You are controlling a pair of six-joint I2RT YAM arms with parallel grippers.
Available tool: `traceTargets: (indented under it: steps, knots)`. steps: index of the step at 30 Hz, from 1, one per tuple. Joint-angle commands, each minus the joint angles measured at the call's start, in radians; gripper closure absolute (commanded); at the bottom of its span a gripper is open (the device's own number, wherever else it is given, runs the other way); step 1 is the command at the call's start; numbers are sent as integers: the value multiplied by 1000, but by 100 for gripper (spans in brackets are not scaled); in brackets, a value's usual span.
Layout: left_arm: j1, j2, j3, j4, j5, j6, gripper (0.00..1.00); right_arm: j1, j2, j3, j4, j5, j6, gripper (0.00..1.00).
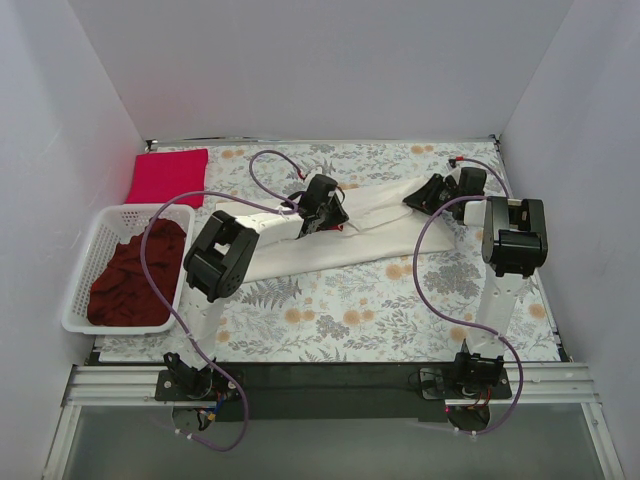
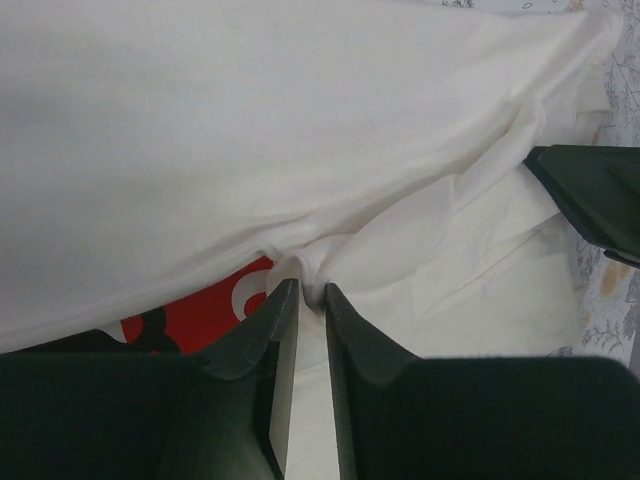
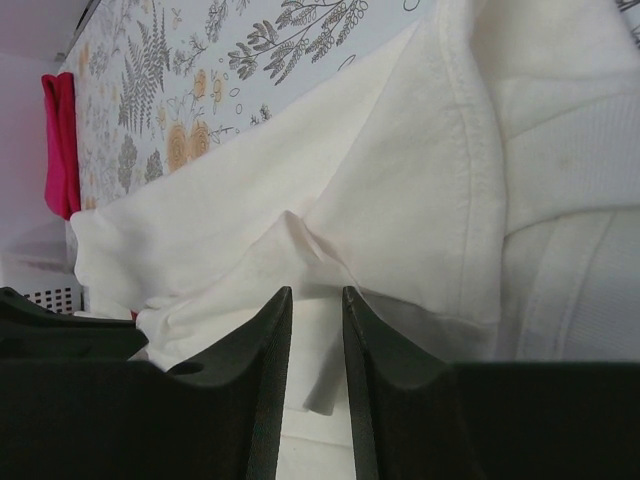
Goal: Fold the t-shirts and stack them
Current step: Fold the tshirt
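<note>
Because the fold needs the cloth held at two spots along one line, the large cream-white cloth t-shirt [image 1: 370, 235] lies drawn out across the middle of the floral-patterned desk [image 1: 350, 310], with the left gripper [image 1: 325, 215] at its centre and the right gripper [image 1: 425, 195] near its right end. The plain crimson-pink t-shirt [image 1: 167, 175] sits folded at the back left, and the dark maroon t-shirt [image 1: 135, 270] is heaped in the white plastic lattice basket [image 1: 85, 262].

In the left wrist view, the jaws stand almost together, clamped on a small pucker of the white shirt [image 2: 250, 130], with the red print [image 2: 215, 310] just beside them.

In the right wrist view, the jaws are narrowly apart. A ridge of shirt [image 3: 400, 180] runs from their tips, so they appear clamped on several layers near a hemmed edge.
</note>
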Motion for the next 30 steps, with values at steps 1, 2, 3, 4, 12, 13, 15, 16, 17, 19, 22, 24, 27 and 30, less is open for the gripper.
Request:
traceTargets:
  steps: [1,2,3,4,12,13,15,16,17,19,22,24,27,30]
  knots:
    - [9,-12,8,17,25,13,81,-15,-57,5,6,-11,-23,66]
    - [9,-18,8,19,30,19,78,-12,-81,5,5,-31,-22,66]
    - [8,-26,5,23,31,22,77,-11,-95,5,6,-39,-23,66]
    - [4,-34,5,25,31,29,75,-9,-109,8,5,-45,-22,66]
    - [-22,-139,-14,25,-54,70,68,40,-167,31,11,-78,-12,66]
    - [-25,-147,-15,55,-88,99,71,46,-163,43,11,-79,-6,66]
    - [-34,-149,-8,63,-99,125,77,65,-138,59,14,-84,1,66]
    - [-37,-143,2,69,-82,148,81,71,-127,75,15,-85,8,66]
    - [-40,-135,21,74,-69,156,83,71,-104,80,15,-88,12,66]
    - [-54,-101,37,102,-9,173,89,104,-81,97,26,-91,21,66]
    - [-68,-34,52,169,43,190,91,117,-40,105,38,-78,29,66]
    - [-68,7,81,186,76,177,93,117,-11,106,43,-68,32,66]
    - [-66,83,114,186,53,191,95,114,25,112,43,-56,23,66]
    - [-55,121,138,183,28,191,96,101,55,117,41,-41,17,66]
